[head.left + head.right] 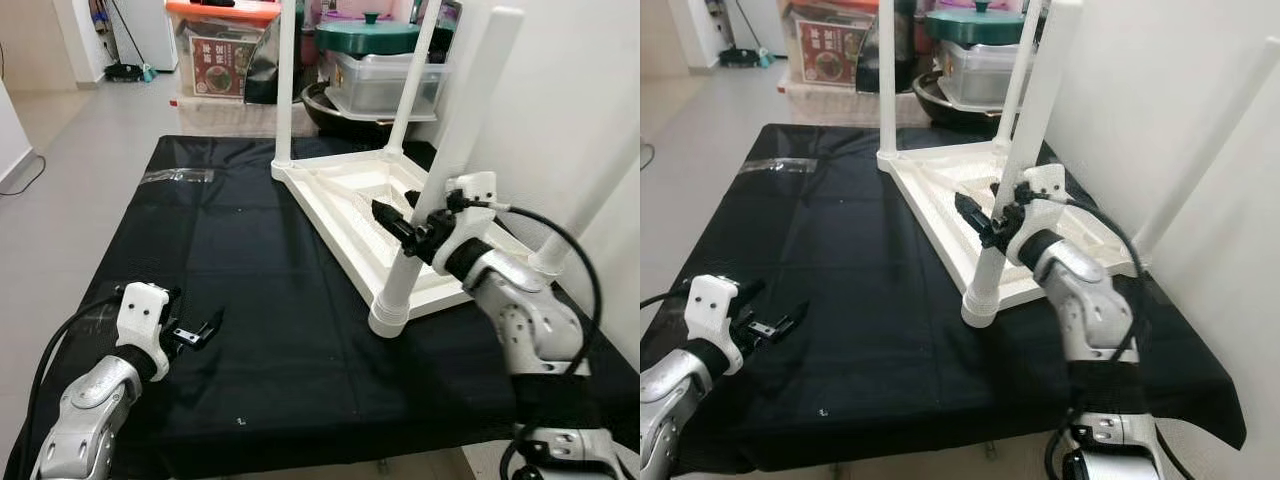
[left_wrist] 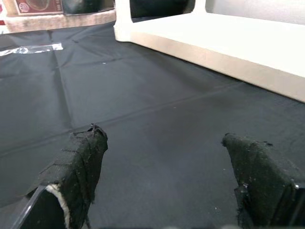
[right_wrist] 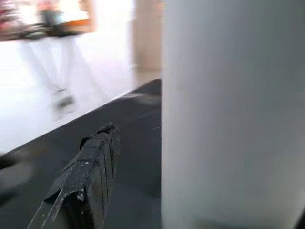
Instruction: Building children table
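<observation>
Upturned white table (image 1: 340,195) is seen on black cloth (image 1: 250,300). Right gripper (image 1: 398,212) straddles near leg (image 1: 440,170), fingers apart; contact unclear. Left gripper (image 2: 162,157), fingers apart, is shown over cloth in wrist view.

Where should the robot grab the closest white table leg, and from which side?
Around the middle of the near leg's round shaft, coming from the side. It stands upright and smooth, so two fingers can straddle it. The right gripper is already there.
</observation>
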Tool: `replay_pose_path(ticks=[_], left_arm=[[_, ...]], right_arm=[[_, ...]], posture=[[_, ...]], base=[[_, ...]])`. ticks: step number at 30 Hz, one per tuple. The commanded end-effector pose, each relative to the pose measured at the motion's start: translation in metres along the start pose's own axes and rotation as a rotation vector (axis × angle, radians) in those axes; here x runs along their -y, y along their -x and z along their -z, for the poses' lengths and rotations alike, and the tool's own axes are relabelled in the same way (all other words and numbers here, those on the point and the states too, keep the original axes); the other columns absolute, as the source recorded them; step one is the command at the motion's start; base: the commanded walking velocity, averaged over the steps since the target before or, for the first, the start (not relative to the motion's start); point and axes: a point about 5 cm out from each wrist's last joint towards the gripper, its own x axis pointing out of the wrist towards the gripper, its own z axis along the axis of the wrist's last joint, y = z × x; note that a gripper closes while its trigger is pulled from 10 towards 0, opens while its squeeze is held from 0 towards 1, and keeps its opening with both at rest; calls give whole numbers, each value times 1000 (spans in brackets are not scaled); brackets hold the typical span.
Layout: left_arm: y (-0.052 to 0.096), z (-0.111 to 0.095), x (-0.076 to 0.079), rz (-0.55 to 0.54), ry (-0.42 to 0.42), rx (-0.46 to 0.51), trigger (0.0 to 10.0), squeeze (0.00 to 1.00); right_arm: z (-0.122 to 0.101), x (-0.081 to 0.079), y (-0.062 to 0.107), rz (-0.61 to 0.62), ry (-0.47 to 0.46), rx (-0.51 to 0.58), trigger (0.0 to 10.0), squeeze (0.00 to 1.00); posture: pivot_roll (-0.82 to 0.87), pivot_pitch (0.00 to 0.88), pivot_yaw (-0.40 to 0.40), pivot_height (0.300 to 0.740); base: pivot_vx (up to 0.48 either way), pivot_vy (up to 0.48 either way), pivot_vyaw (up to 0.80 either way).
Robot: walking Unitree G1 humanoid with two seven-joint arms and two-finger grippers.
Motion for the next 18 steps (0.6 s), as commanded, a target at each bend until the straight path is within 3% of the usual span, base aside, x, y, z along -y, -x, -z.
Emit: replay_pose_path(ticks=[1, 2, 5, 6, 7, 11, 12, 13, 14, 15, 17, 18], left_arm=[[-1, 5, 4, 16, -5, -20, 10000, 0], [-2, 3, 3, 19, -8, -16, 10000, 0], [-2, 2, 3, 18, -12, -14, 10000, 0], [-2, 1, 2, 18, -13, -12, 10000, 0], [2, 2, 2, 14, -12, -16, 10000, 0], [5, 4, 3, 12, -11, -20, 10000, 0], [8, 5, 4, 10, -5, -26, 10000, 0], [8, 6, 5, 11, -4, -26, 10000, 0], [8, 6, 5, 11, -2, -26, 10000, 0], [7, 5, 5, 9, -1, -24, 10000, 0], [6, 4, 5, 2, 3, -20, 10000, 0], [6, 4, 5, 2, 3, -20, 10000, 0]], right_arm=[[7, -14, -8, -124, -31, -19, 10000, 0], [11, -23, -12, -251, -36, -40, 10000, 0], [14, -35, -16, -359, -34, -47, 10000, 0], [15, -45, -18, -439, -32, -46, 3451, 0], [17, -57, -20, -496, -30, -42, 235, 0], [21, -62, -23, -479, -34, -42, 0, 0], [42, -49, -35, -151, 1, -144, 0, 0], [52, -29, -36, 136, -5, -214, 0, 0], [59, -18, -34, 320, -9, -264, 0, 0], [66, -1, -22, 568, -25, -300, 0, 0], [75, 15, 4, 851, -48, -330, 0, 0], [75, 15, 4, 851, -48, -330, 0, 0]], posture=[[102, 0, -110, 740], [111, 0, -114, 740], [120, 0, -124, 740], [124, 0, -127, 740], [129, 0, -131, 740], [126, 0, -131, 740], [122, 0, -130, 740], [113, 0, -125, 740], [113, 0, -125, 740], [99, 0, -116, 740], [91, 0, -108, 740], [91, 0, -108, 740]], base=[[0, 0, 0], [0, 0, 0], [0, 0, 0], [0, 0, 0], [0, 0, 0], [0, 0, 0], [0, 0, 0], [0, 0, 0], [0, 0, 0], [0, 0, 0], [0, 0, 0], [0, 0, 0]])
